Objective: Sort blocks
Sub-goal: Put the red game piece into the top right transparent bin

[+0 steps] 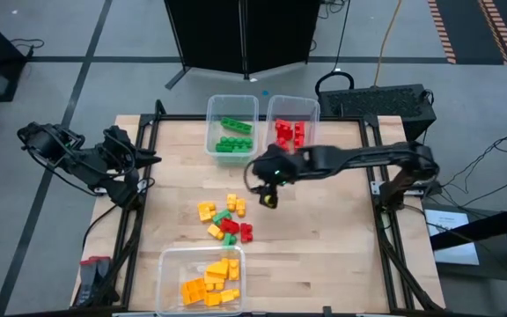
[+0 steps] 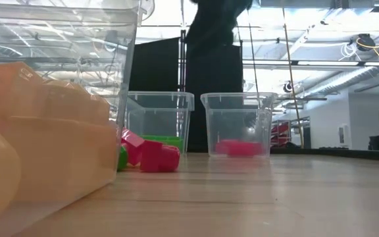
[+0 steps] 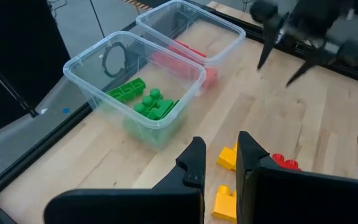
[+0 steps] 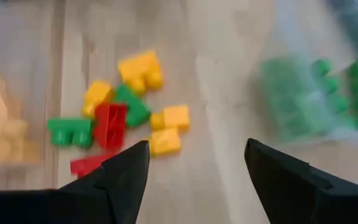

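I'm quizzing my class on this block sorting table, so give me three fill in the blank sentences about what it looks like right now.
1. The tub next to the red-brick tub holds ____ bricks.
2. The tub at the table's near edge holds ____ bricks.
3. The right gripper hangs near the loose pile with its fingers ____.

Missing words: green; yellow-orange; open

**No readable text**

No lettering, label, brand mark or number can be read in any view — not on the blocks (image 1: 225, 222), nor on the clear tubs (image 1: 231, 125). A white sheet (image 1: 451, 236) lies on the floor beside the table (image 1: 324, 229), but whatever is printed on it is too small to make out.
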